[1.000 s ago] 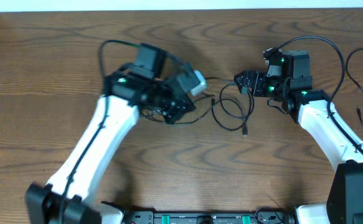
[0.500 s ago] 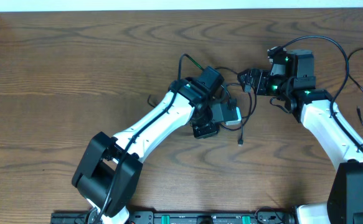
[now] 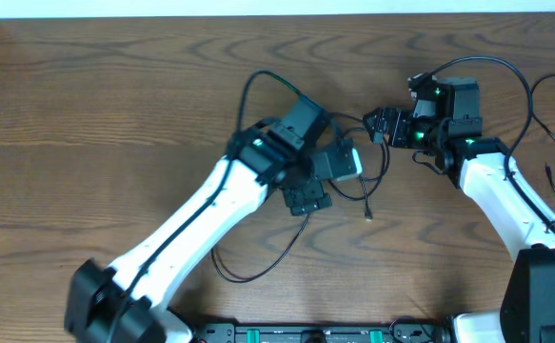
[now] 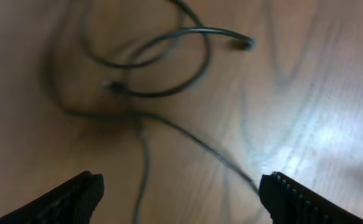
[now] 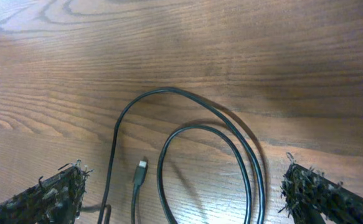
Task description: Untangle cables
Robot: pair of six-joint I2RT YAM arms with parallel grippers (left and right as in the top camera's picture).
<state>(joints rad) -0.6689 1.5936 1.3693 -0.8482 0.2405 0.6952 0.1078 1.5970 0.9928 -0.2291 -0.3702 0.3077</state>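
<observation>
Thin black cables (image 3: 377,171) lie looped on the wooden table between my two grippers, with a small plug end (image 3: 367,217) toward the front. One strand (image 3: 258,269) trails in a long curve toward the front edge. My left gripper (image 3: 307,198) hangs open over the tangle. In the blurred left wrist view the loops (image 4: 162,62) lie ahead of the left gripper (image 4: 181,199), and one strand runs on the table under its gap, unheld. My right gripper (image 3: 380,124) is open too. In the right wrist view two cable loops (image 5: 201,134) and a plug (image 5: 141,169) lie below the right gripper (image 5: 184,199).
Another thin black cord (image 3: 542,114) curves along the table's far right, beside my right arm (image 3: 491,186). My left arm (image 3: 201,224) crosses the table diagonally from the front left. The table's pale back edge (image 3: 258,8) runs along the top.
My left arm has shifted slightly to the right and toward the front and its gripper has opened. A cable strand now trails toward the front. The right arm has barely moved.
</observation>
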